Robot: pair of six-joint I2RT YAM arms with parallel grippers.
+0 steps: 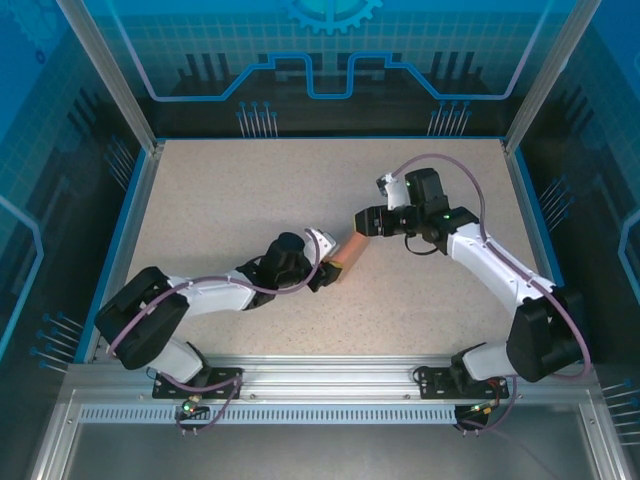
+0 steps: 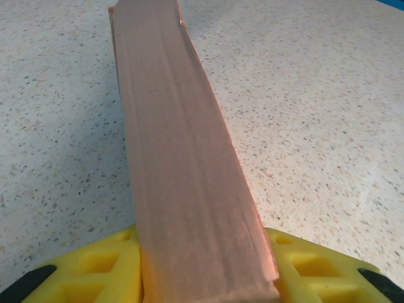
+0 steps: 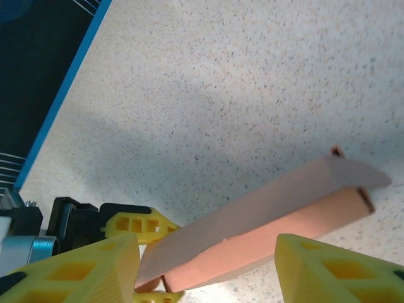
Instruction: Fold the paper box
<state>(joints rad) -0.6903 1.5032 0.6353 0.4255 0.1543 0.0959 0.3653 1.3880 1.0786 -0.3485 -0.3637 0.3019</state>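
— What sort of place was it?
— A robotics lab cell. The speckled tabletop [image 1: 240, 190] was walled in by blue panels [image 1: 420, 50] printed with circuit lines, a gear emblem [image 1: 332, 12] at twelve o'clock.
— What else showed it?
— A slotted aluminium rail [image 1: 330, 380] at six o'clock (cables [image 1: 195, 410] dangling beneath it) carried the left arm base [image 1: 195, 380] and right arm base [image 1: 460, 378], bolted side by side.

Paper box [image 2: 183, 170] running long and narrow up the frame, salmon-pink, near end wedged in the left gripper [image 2: 205, 281], yellow fingers [image 2: 95, 268] tight against both sides, speckled beige table [image 2: 315, 95] beneath
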